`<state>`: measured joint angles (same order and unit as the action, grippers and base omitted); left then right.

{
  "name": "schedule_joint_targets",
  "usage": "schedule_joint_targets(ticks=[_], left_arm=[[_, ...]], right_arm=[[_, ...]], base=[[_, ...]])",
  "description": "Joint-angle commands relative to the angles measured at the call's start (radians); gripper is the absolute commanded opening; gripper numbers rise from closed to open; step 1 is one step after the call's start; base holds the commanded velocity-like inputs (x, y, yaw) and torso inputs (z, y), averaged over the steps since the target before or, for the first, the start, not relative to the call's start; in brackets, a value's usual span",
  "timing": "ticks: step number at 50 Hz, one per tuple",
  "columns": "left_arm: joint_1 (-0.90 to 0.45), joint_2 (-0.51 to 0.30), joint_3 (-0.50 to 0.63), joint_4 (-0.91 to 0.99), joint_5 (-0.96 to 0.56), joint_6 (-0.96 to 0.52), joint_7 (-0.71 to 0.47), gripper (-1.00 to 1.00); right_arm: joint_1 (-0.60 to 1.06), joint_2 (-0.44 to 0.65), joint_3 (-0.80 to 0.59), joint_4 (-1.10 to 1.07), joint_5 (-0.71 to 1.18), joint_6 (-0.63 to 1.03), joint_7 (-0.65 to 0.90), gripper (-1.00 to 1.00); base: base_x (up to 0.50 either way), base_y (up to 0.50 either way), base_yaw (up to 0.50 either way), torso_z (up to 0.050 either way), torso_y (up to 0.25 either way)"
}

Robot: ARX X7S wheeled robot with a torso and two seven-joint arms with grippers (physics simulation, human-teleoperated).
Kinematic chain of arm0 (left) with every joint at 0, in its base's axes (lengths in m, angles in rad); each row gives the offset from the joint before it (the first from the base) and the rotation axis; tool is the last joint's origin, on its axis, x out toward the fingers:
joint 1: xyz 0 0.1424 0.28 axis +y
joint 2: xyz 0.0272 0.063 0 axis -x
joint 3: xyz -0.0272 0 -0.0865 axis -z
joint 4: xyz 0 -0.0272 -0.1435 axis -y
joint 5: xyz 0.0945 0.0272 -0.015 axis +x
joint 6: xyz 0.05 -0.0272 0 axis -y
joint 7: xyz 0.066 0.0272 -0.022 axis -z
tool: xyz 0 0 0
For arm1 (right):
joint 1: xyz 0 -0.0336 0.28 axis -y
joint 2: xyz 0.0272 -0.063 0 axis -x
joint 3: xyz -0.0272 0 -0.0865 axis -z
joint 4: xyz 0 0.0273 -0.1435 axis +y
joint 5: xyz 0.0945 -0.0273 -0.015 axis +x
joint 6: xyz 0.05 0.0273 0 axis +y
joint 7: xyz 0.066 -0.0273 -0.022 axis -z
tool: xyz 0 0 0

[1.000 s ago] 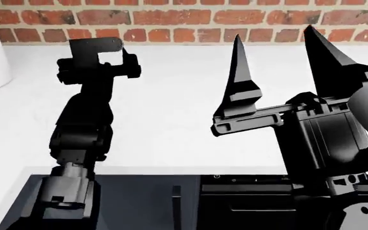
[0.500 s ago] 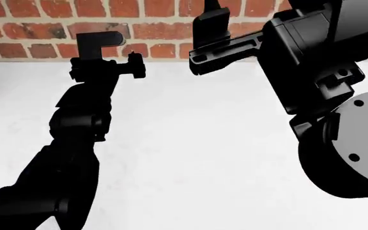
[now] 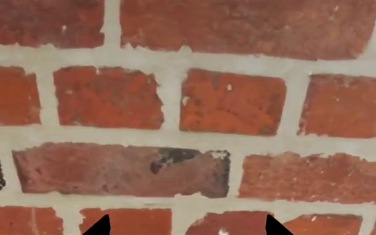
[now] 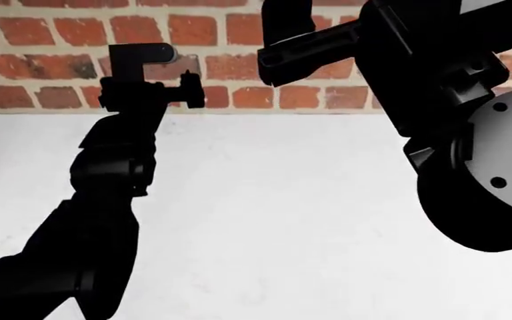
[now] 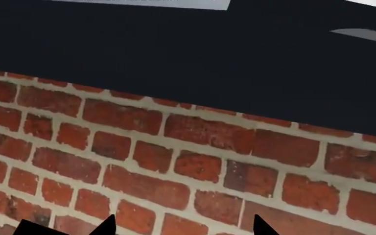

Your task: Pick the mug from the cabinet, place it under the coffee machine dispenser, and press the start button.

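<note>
**Still hunting for the mug, both arms raised toward the brick wall**

Right now I am looking for the mug and not finding it in any view. The head view is showing only the white table [image 4: 265,220], the brick wall [image 4: 51,40] behind it, and my two black arms; no cup, no cabinet interior and no coffee machine dispenser are appearing anywhere.

The left gripper [image 3: 182,229] is pointing straight at the wall: its wrist view is showing two dark fingertips [image 3: 100,227] set well apart with nothing but brick between them, so I am reading it as spread and empty. In the head view the left arm [image 4: 114,167] is reaching up at about ten o'clock.

The right gripper [image 5: 184,230] is also facing brick, with a dark overhanging panel [image 5: 175,58] above the bricks that may be the underside of a cabinet, though I cannot say for sure. Its tips are likewise standing apart and holding nothing. The right arm [image 4: 434,93] is filling the head view around two o'clock.

I am judging the task as barely begun. I am expecting the cup to be light, rigid, smooth-walled and breakable, so I am planning a level pinch across its body near the rim, where the taper is widest, with modest squeeze to avoid slipping or tipping it.
</note>
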<state>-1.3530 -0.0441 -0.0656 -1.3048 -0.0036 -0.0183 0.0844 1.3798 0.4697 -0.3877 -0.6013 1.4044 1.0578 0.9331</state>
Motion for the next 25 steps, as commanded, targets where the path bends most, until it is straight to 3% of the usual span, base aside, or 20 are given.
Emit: schedule_joint_targets(ticks=[1,8,11,18,25], left_arm=[[0.000,0.002,0.003,-0.004,0.001,0.005,0.000,1.00],[0.001,0.002,0.002,-0.004,-0.001,0.006,0.001,1.00],[0.001,0.002,0.001,-0.004,-0.002,0.007,0.002,1.00],[0.000,0.001,-0.002,-0.004,-0.001,-0.002,-0.007,1.00],[-0.002,0.002,0.001,-0.004,0.002,-0.011,-0.024,1.00]], right_arm=[[-0.001,0.005,0.002,0.003,-0.002,-0.012,-0.012,1.00],[-0.024,0.007,0.023,0.004,-0.003,-0.040,-0.004,1.00],[-0.043,0.007,0.051,-0.003,0.009,-0.061,0.053,1.00],[0.047,0.020,0.049,-0.089,0.200,-0.005,0.371,1.00],[0.097,0.029,0.059,-0.185,0.318,-0.038,0.556,1.00]], base=[[0.50,0.11,0.00,0.000,0.000],[0.50,0.03,0.00,0.000,0.000],[0.01,0.00,0.00,0.000,0.000],[0.00,0.00,0.00,0.000,0.000],[0.00,0.00,0.00,0.000,0.000]])
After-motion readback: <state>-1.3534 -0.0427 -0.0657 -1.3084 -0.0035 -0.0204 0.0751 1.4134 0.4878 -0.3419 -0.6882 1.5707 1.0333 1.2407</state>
